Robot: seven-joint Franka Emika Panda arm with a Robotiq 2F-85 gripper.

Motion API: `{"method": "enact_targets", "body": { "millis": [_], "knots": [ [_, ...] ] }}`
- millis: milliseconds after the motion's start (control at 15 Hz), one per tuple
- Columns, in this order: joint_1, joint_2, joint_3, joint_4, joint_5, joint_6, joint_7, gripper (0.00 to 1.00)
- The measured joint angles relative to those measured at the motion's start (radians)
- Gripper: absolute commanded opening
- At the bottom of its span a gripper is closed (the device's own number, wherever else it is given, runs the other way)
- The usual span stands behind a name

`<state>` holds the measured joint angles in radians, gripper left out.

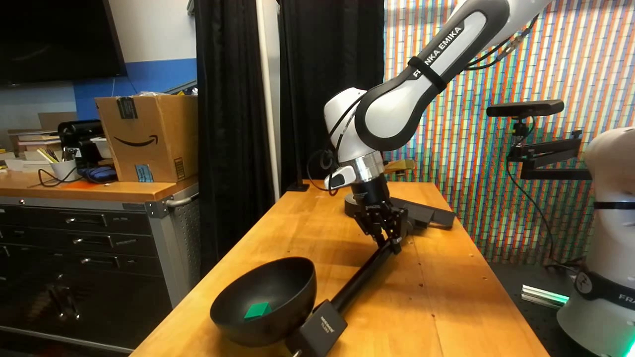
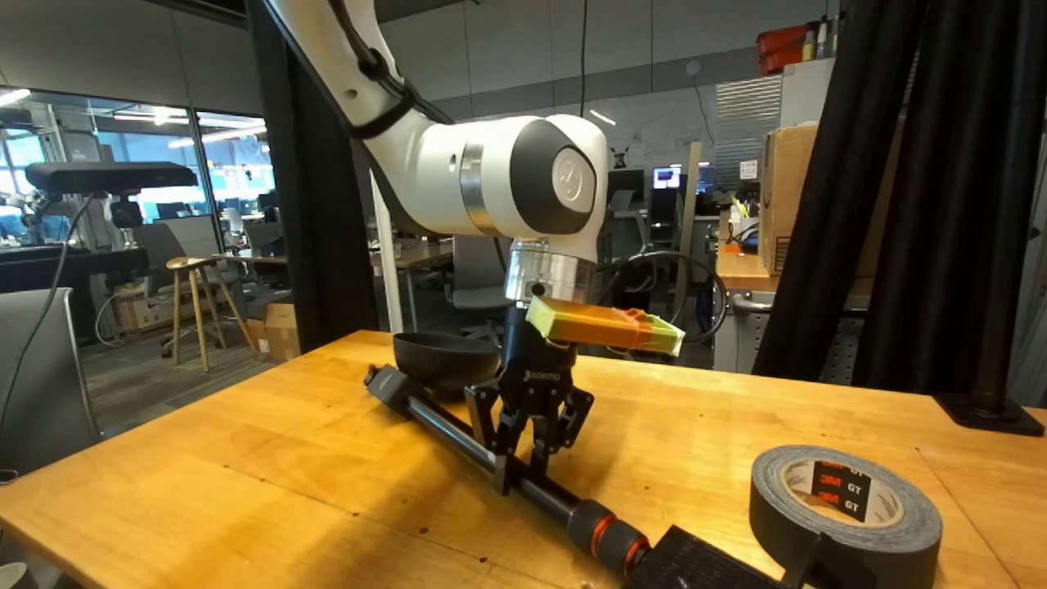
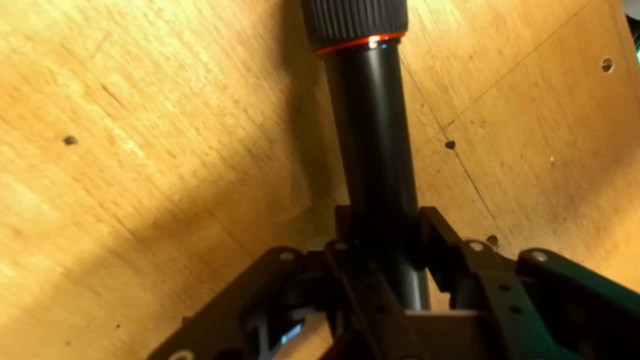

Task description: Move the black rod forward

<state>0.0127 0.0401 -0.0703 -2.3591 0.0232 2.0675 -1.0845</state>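
A black gripper (image 2: 521,473) points down, its 2 fingers (image 3: 447,245) pinching a long black rod (image 3: 374,135), 1 on each side; the rod stretches diagonally along a wooden table (image 1: 446,297), with its blocky end just beside a black bowl (image 1: 293,313) holding a green block (image 1: 257,310); in an exterior view, a roll of dark tape (image 2: 867,536) lies near the rod's opposite end.

Both exterior views face in from opposite table (image 1: 471,317) edges, sharing the black rod (image 1: 361,277), and there's the wrist view, peering down close
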Motion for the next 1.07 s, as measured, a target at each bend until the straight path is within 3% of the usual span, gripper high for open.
{"method": "enact_targets", "body": {
  "millis": [200, 267, 333, 400, 600, 1067],
  "knots": [
    [-0.008, 0.009, 0.000, 0.012, -0.006, -0.001, 0.000, 0.15],
    [-0.010, 0.011, 0.000, 0.015, -0.008, -0.001, 0.000, 0.51],
    [-0.012, 0.011, 0.000, 0.017, -0.011, -0.001, 0.000, 0.61],
    [-0.014, 0.011, 0.000, 0.018, -0.013, -0.001, 0.000, 0.40],
    [-0.015, 0.012, 0.000, 0.014, -0.013, 0.000, 0.000, 0.61],
    [-0.015, 0.012, 0.001, 0.014, -0.013, 0.000, 0.000, 0.61]
  ]
}}
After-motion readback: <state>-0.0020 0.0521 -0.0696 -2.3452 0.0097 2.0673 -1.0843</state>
